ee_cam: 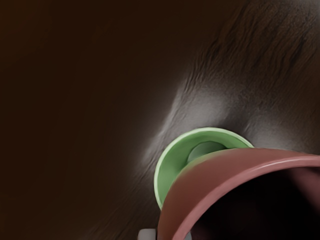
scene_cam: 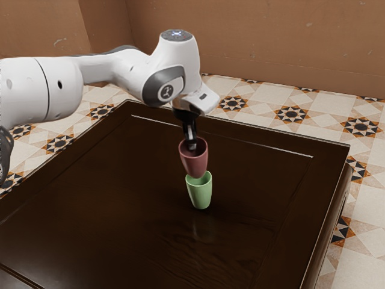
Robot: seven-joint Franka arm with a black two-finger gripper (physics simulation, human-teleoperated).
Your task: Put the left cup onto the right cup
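Dark table (scene_cam: 90, 198); claw (scene_cam: 192, 143) pinches red cup (scene_cam: 194, 159) rim, over green cup (scene_cam: 199, 191).

Soft, even light fills the exterior view. The white arm (scene_cam: 90, 72) and the tiled floor (scene_cam: 283, 108) look bright. The dark, glossy table (scene_cam: 90, 229) carries a faint reflection at 6 o'clock from the green cup (scene_cam: 199, 191). The wrist view is dim. A pale sheen spreads over the tabletop from the green cup toward 12 o'clock, and the inside of the red cup (ee_cam: 225, 175) is black shadow.
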